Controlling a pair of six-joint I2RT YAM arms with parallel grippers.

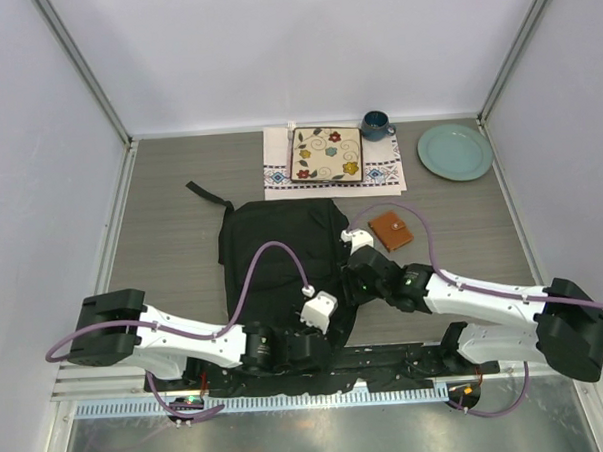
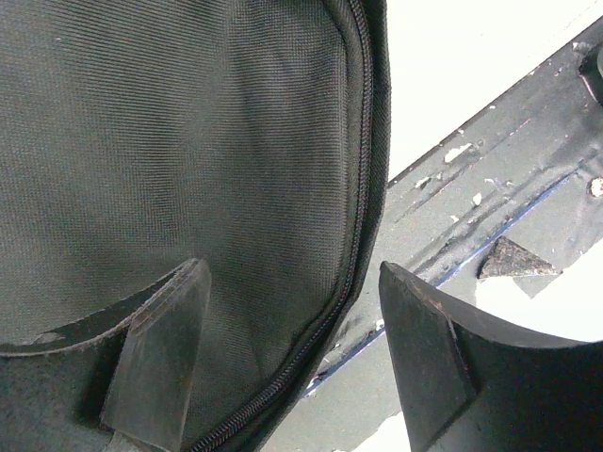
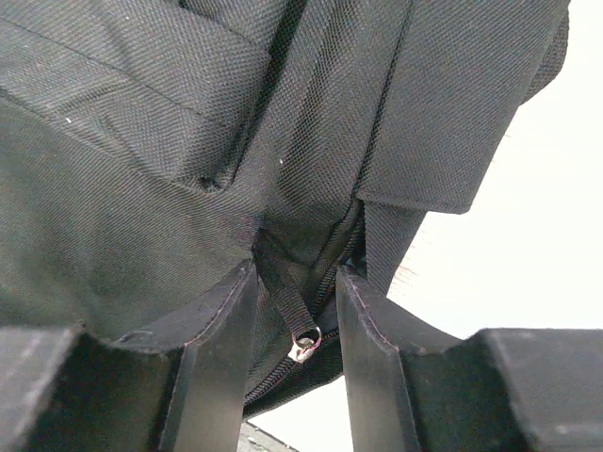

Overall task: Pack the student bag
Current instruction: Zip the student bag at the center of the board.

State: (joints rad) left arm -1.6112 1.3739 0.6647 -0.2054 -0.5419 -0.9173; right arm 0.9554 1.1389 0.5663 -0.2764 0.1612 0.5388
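Note:
The student bag [image 1: 278, 252], a big black backpack, lies flat in the middle of the table. My left gripper [image 1: 323, 333] hangs over its near right edge, open. In the left wrist view [image 2: 290, 273] one finger [image 2: 160, 358] is over the fabric and the other over the metal table edge, with the closed zipper [image 2: 358, 188] running between them. My right gripper [image 1: 350, 282] is at the bag's right side. Its jaws [image 3: 295, 273] stand open around the zipper's fabric pull tab [image 3: 283, 287] and metal slider [image 3: 303, 346], with gaps on both sides.
A brown wallet [image 1: 391, 230] lies just right of the bag. At the back are a floral square plate [image 1: 325, 153] on a white cloth [image 1: 277, 177], a blue mug [image 1: 376, 125] and a teal plate [image 1: 455, 151]. A bag strap [image 1: 208, 193] trails to the back left.

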